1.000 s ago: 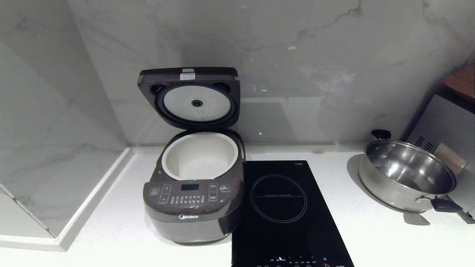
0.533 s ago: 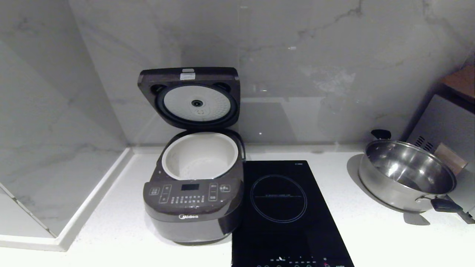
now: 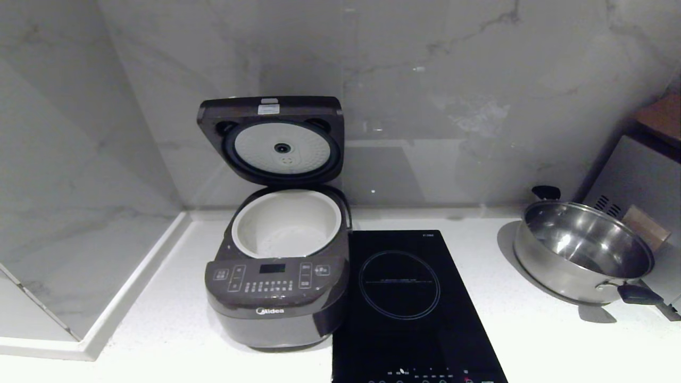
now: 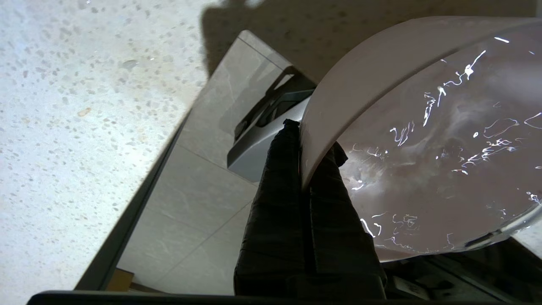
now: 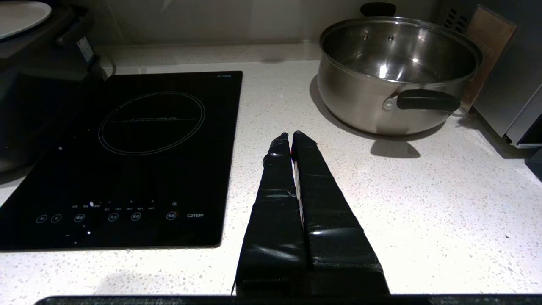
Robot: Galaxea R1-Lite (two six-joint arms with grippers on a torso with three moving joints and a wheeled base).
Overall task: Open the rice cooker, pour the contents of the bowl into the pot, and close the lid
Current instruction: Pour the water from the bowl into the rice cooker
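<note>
1. Bowl first: pale and smooth, it shows only in the left wrist view, pinched by its rim in the left gripper, whose jaws are clamped on that rim, one finger inside and one outside. It hangs above a speckled counter edge and floor tiles, out of the head view.
2. Handling, as a judgement: it looks light, stiff and glossy, so the thin rim could slip or swivel between the pads when tipped. A hard, brittle-looking thing like this would not take a knock kindly. The rim is the natural hold, and a slow tilt suits it.
3. Inside it I can make out wet-looking glints but no clear contents.
4. Rice cooker sits on the white counter near the wall corner, its lid standing upright and open, white dimpled disc facing forward.
5. Its pot is seated in the body and looks pale within; what lies at the bottom I cannot tell.
6. Just beside the cooker lies the black hob, and well apart to the right stands a steel pan.
7. Right gripper rests low over the counter between hob and pan, fingers pressed together, empty.
</note>
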